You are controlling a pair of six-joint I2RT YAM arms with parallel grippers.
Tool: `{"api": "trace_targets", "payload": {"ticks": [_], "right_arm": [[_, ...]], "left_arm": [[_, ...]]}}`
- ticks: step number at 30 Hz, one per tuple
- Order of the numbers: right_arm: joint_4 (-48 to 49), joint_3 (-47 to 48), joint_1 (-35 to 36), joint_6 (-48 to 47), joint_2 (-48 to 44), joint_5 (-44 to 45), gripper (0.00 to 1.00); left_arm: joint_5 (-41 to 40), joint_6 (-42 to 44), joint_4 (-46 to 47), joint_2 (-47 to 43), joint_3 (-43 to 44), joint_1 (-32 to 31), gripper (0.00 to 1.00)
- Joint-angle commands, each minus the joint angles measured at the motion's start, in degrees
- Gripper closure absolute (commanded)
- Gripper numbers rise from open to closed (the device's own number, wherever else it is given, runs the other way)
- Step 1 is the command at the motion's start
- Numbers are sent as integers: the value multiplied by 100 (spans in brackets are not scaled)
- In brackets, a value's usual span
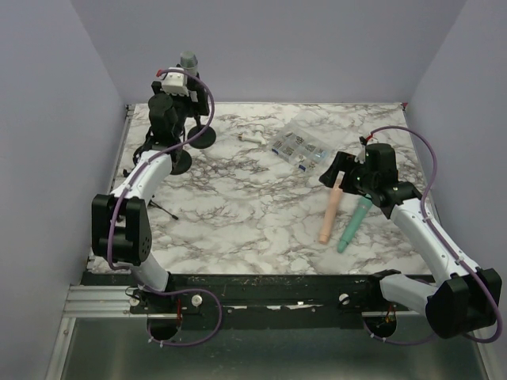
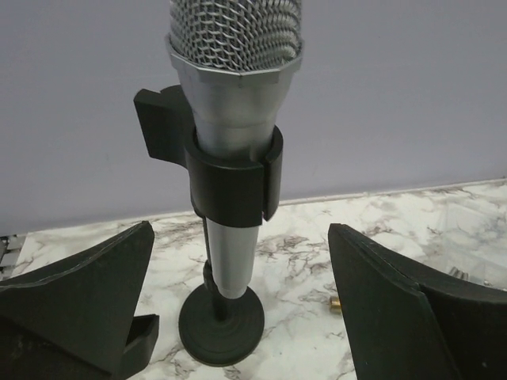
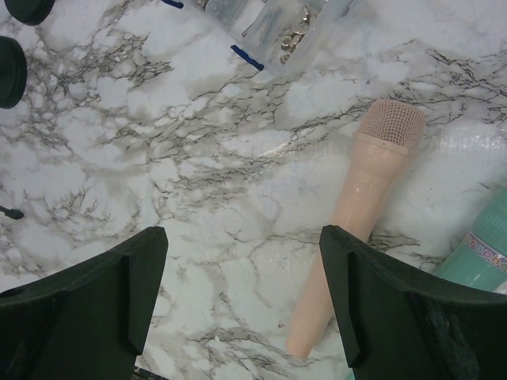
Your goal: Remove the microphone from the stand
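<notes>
Microphone [image 2: 231, 95]: silver body with a satin, metal-like sheen, and a woven wire-mesh grille on top. Stand [image 2: 231, 188]: matt black plastic clip and round base, the base faintly ridged. Table [image 3: 206, 182]: smooth marble-pattern top with a slight gloss; the pink microphone [image 3: 360, 207] on it looks like matt plastic with a fine mesh head.

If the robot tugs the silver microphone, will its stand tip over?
It might. The round base looks small, so a sideways tug could tip it. The clip hugs the microphone snugly, so lifting may drag the base along. The smooth, tapered body probably slides out best straight upward.
</notes>
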Motion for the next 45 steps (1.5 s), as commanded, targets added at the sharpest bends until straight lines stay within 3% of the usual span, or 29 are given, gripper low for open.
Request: {"api": "trace_targets", "payload": {"ticks": [1,8,12,14,17,25,33,45], "right_arm": [[-209,209,-15,13,46,-80,14],[-243,295,-16,30,157,-52,14],[-244,305,-24,59,152,-43,14],[-244,288,-21,66,137,-38,14],[-261,270,-16,60,122,-9,14],[-244,222,-19,70,29,-18,14],[-167,25,-16,48,-173,-46,14],[-122,-59,-20,-30,-220,-205,13]], "left_arm": [[-837,-13,404,289,476,-81,7],[-961,190,497,807,969,-90,13],[-982,331,576,942,1131,-89,25],[-987,404,586,965,1193,-94,34],[-1062,446,568,936,1201,-92,58],[-809,360,273,413,892,-155,99],[-428,231,-604,-490,399,-474,100],[-695,6,-1355,-2090,-783,-1412,100]]}}
